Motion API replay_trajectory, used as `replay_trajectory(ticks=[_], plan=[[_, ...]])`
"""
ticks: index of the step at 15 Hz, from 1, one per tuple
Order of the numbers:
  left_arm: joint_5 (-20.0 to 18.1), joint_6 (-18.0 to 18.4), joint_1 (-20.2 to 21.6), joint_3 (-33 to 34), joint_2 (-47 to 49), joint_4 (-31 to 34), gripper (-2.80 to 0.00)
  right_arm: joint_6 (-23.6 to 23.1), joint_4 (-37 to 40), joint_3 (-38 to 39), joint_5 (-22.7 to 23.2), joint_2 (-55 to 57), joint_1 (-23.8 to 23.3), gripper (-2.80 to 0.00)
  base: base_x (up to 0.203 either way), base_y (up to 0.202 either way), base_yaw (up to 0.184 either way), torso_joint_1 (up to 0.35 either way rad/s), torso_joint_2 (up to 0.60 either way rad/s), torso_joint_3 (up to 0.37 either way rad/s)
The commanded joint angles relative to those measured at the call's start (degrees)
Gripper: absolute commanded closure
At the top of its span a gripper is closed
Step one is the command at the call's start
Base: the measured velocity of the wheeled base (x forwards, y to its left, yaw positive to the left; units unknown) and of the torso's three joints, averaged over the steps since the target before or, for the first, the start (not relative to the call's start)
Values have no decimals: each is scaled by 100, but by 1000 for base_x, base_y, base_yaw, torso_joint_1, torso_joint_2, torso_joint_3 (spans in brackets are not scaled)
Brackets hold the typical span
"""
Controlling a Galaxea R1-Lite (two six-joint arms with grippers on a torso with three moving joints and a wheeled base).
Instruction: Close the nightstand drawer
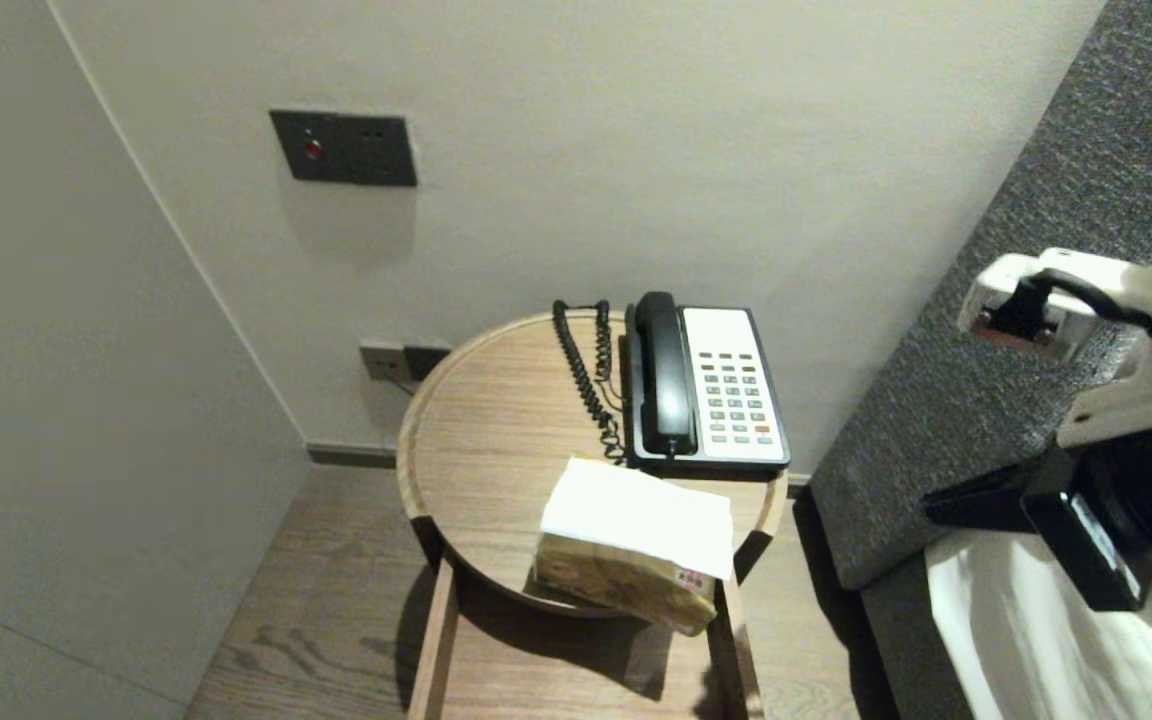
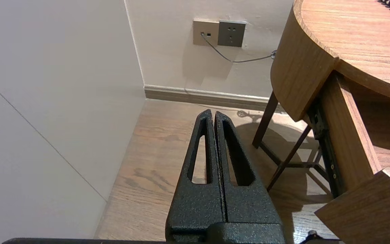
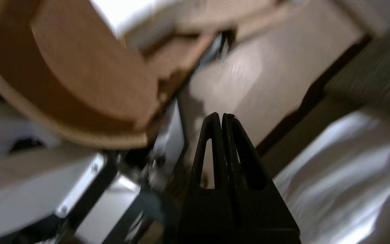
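Round table (image 1: pixel 492 432), white-topped tissue pack (image 1: pixel 636 535)

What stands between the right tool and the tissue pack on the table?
Nothing visible. The right tool, shut, is over the gap between bed and table. The tissue pack lies at the table's front edge, its near side closed. The telephone stands behind it.

The room is dim, with soft light coming from overhead. The wall plate (image 1: pixel 343 148) at the upper left of the head view drops a faint shadow straight below itself. A deep shadow lies under the round table (image 1: pixel 486 430) at lower centre. The white top of the tissue pack (image 1: pixel 636 515) and the bed sheet (image 1: pixel 1026 640) at lower right glare pale.
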Motion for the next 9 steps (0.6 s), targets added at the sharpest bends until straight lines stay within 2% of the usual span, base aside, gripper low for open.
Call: replay_trajectory(ticks=[1, 5, 9], plan=[[3, -4, 8, 2, -1, -2, 0, 178, 54, 995, -1, -441, -8, 0, 0, 0, 0, 0, 0, 0], [3, -4, 0, 2, -1, -2, 0, 328, -251, 3019, 15, -738, -5, 0, 0, 0, 0, 0, 0, 0], [3, -4, 0, 2, -1, -2, 0, 362, -1964, 4529, 45, -730, 29, 0, 0, 0, 0, 0, 0, 0]])
